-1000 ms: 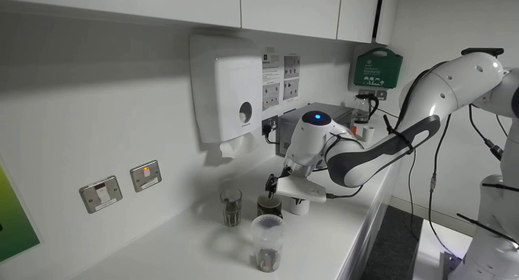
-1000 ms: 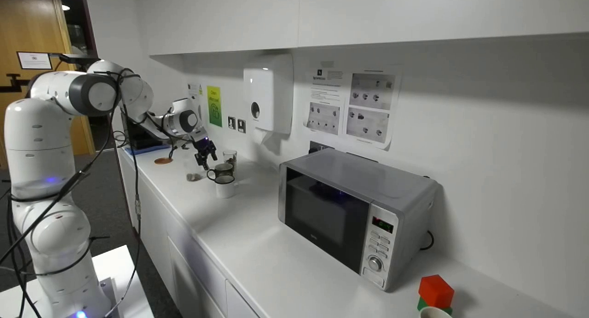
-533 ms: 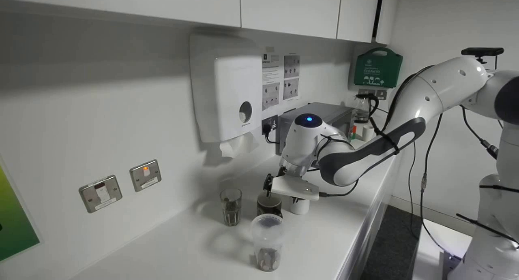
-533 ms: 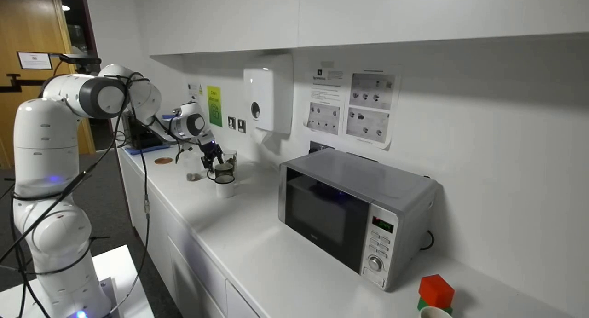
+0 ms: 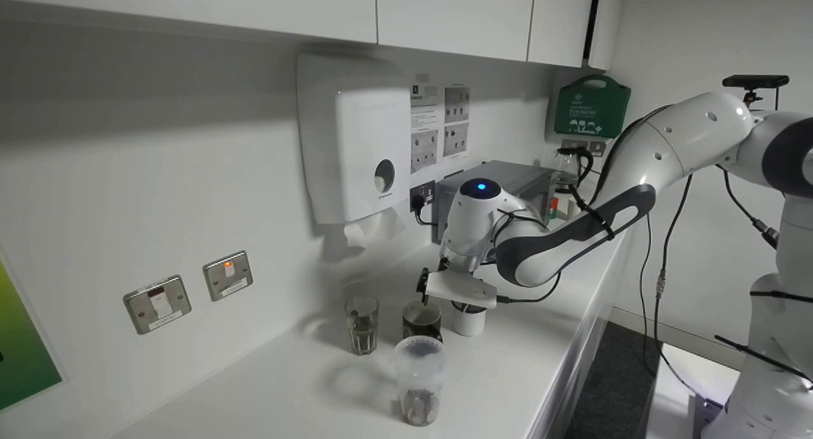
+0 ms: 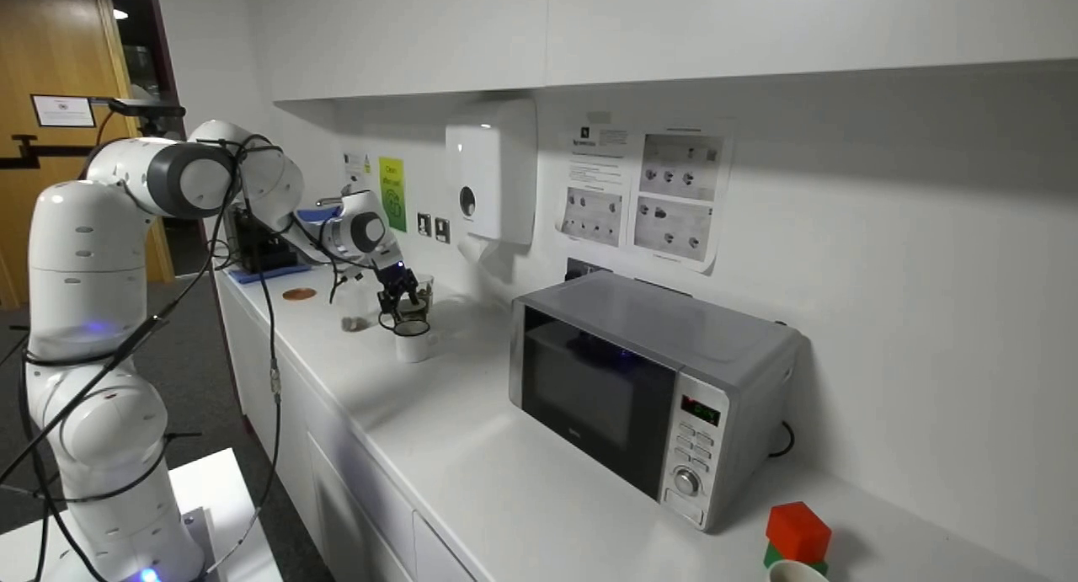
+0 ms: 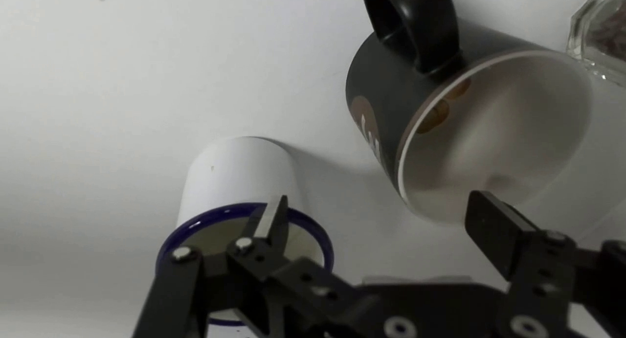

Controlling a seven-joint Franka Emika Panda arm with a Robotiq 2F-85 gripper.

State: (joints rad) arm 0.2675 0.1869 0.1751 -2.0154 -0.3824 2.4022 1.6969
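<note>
My gripper (image 7: pixel 379 201) is open, with nothing gripped between its fingers. In the wrist view one finger (image 7: pixel 279 220) overlaps the opening of a white mug (image 7: pixel 239 174) with a blue rim. The opposite finger (image 7: pixel 494 230) overlaps the near lip of a dark mug (image 7: pixel 386 93) with a pale inside. Whether either finger touches a mug I cannot tell. Both mugs stand upright, side by side, under the gripper (image 6: pixel 399 304) in an exterior view. Close by are a glass tumbler (image 5: pixel 362 331) and a clear plastic tub (image 5: pixel 419 375), each with something dark inside.
A grey microwave (image 6: pixel 623 380) stands farther along the counter, with a red block (image 6: pixel 798 533) past it. On the wall hangs a towel dispenser (image 5: pixel 356 140), below the cupboards (image 5: pixel 454 13). A glass jug (image 5: pixel 567 172) stands at the far end.
The arm has moved the gripper down and closer over the two mugs, mostly in the earlier half second. Its jaws stay open. The mugs, glass and tub have not moved.
</note>
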